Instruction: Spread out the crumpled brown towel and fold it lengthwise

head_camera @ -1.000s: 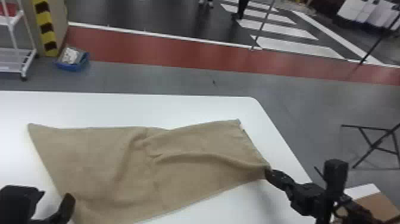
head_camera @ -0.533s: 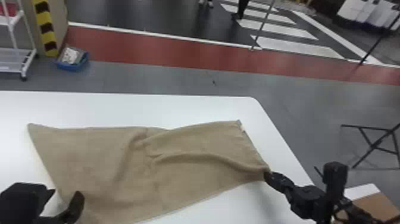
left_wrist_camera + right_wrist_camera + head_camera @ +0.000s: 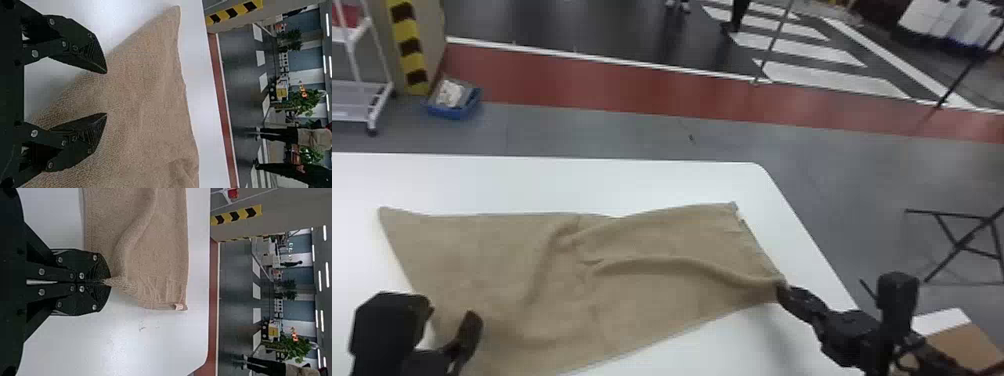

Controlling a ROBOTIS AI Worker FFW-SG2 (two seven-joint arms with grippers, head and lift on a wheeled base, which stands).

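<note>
The left gripper (image 3: 106,93) has its jaws about half open, and it has just slid a bit toward 1 o'clock, if 12 o'clock points away from the robot. That puts it more over the big brown cloth towel (image 3: 652,245), by the side edge at about 8 o'clock from the towel's middle; I can't tell if it touches the cloth. The right gripper (image 3: 109,282) has its jaws squeezed on a little pinch of the towel, over at 3 o'clock, and it has hardly moved at all. So it looks like one end is being kept in place while the other side gets ready for a grab. I think the left jaws need to go down and close on the edge next, and they could miss the cloth or pick up only a tiny bit. The towel lies on the white table (image 3: 542,185), mostly spread out but not flat. A fat wrinkle runs from the pinched bit toward 9 o'clock, and another bends down through the middle. One pointy corner sticks out at 10 o'clock. The far corner at 2 o'clock has a tiny pale tag (image 3: 179,306) near it. The long fold still has to be made.
</note>
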